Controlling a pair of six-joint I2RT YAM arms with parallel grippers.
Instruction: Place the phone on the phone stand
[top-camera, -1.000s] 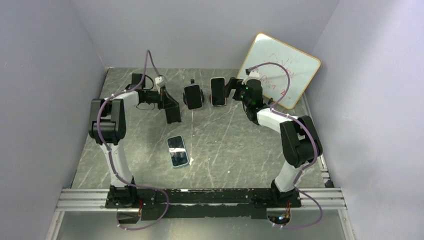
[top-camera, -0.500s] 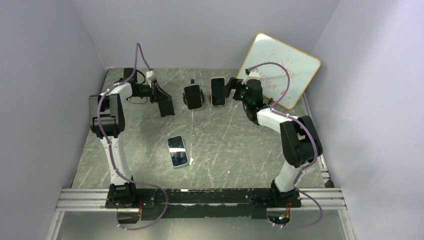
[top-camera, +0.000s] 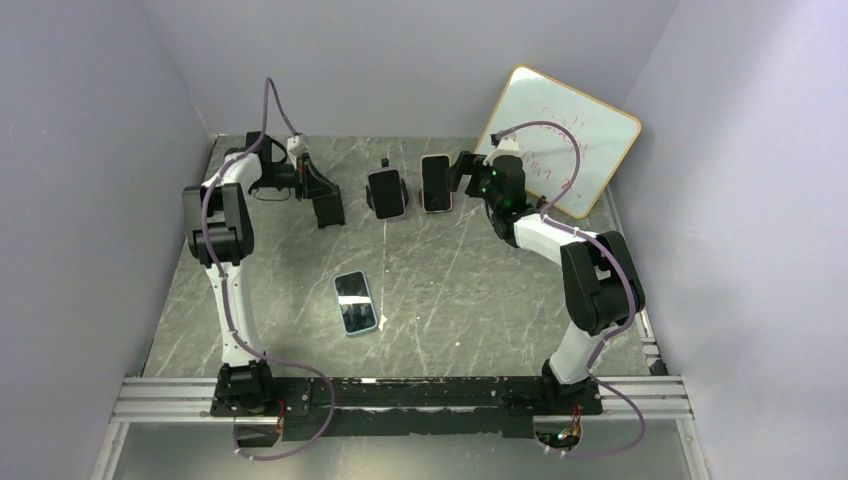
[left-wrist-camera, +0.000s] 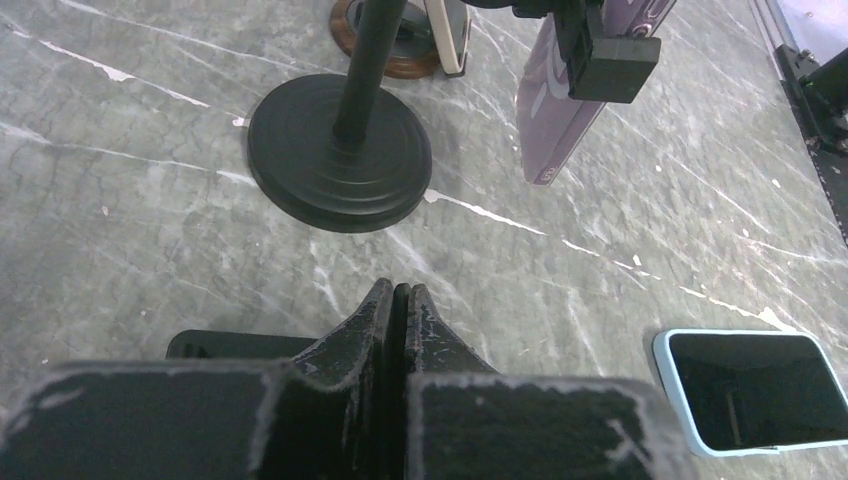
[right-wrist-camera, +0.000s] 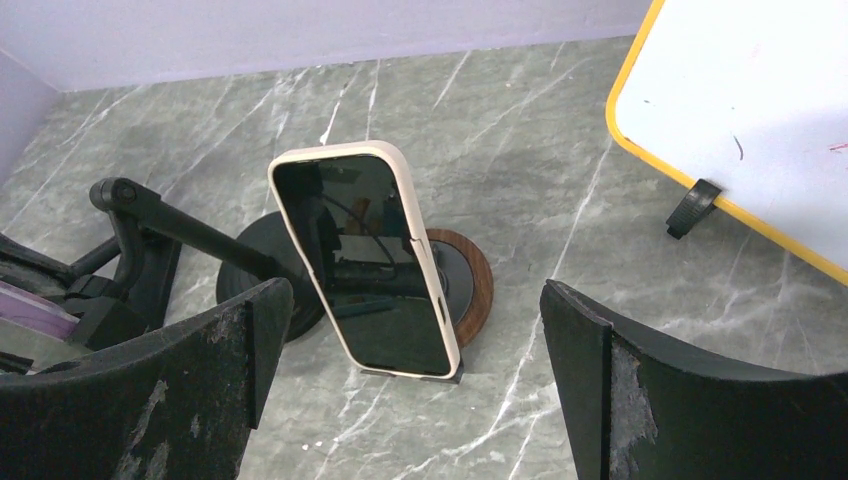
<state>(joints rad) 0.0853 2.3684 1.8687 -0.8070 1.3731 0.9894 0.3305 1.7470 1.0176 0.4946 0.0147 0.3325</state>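
Note:
A phone in a light blue case (top-camera: 355, 302) lies flat, screen up, mid-table; it also shows at the lower right of the left wrist view (left-wrist-camera: 755, 390). At the back, a purple phone (top-camera: 386, 192) sits clamped on a black round-based stand (left-wrist-camera: 340, 150). A cream-cased phone (right-wrist-camera: 365, 260) leans upright on a wood-rimmed stand (right-wrist-camera: 470, 285). My left gripper (top-camera: 328, 215) hangs at the back left, shut and holding another black stand. My right gripper (right-wrist-camera: 415, 350) is open just in front of the cream phone, touching nothing.
A yellow-framed whiteboard (top-camera: 560, 140) leans against the back right wall. Grey walls close in the left, back and right sides. The black stand's jointed arm (right-wrist-camera: 190, 235) reaches out beside the cream phone.
My left arm has swung back and to the left, away from the purple phone's stand, its gripper still shut. The right arm and all three phones have stayed put.

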